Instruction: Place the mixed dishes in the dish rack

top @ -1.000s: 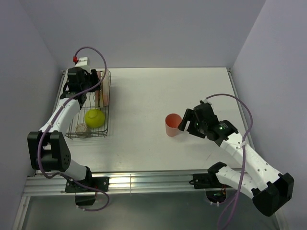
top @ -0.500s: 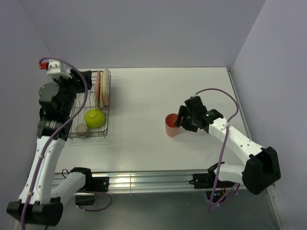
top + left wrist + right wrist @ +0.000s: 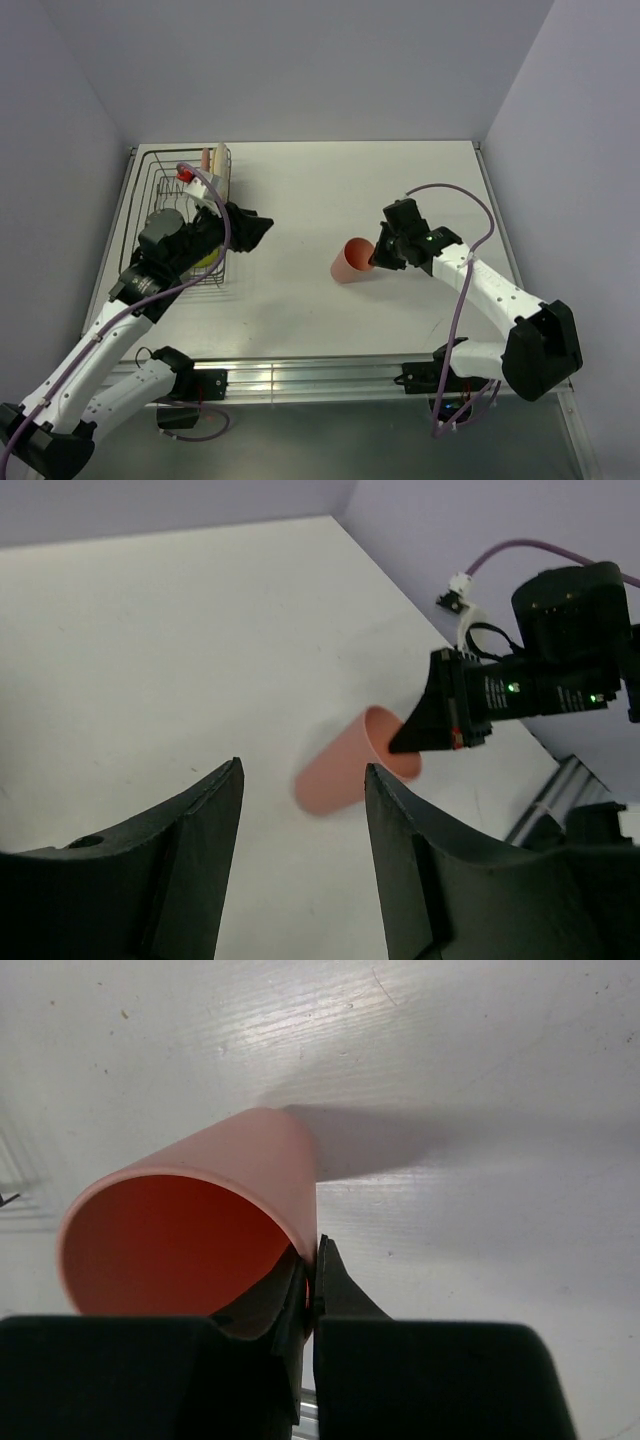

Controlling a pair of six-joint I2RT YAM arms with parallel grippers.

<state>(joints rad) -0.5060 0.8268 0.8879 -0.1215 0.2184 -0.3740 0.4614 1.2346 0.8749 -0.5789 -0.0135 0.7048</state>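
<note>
**Salmon cup pinched at rim, tilted, mid-table**

Salmon-pink cup (image 3: 350,260): centre-right of the overhead frame, tipped well off upright, base pointing lower left, mouth toward the right gripper (image 3: 378,252). Wall pinched at the rim, one finger inside and one outside, as seen at lower centre of the right wrist view (image 3: 310,1270). Whether the base touches the table (image 3: 400,190) cannot be told.

Left gripper (image 3: 255,228): hovering left of centre in the overhead frame, just right of the dish rack (image 3: 150,170), fingers spread and holding nothing. Aimed at the cup in the left wrist view (image 3: 345,775).

Dish rack: upper left of the overhead frame, partly hidden by the left arm. Plates (image 3: 218,162) standing on edge at the far end; a sliver of lime-green bowl (image 3: 209,257) near the front corner. Other dishes not visible.

Risks, judged:
- Thin single-wall pinch near the rim; cup likely to swing or slip out if moved quickly.
- Both grippers pointed at the same cup; possible collision or knock during a handover.
- Rack well apart from the cup, at the far side of the table; long carry on a weak hold.
</note>
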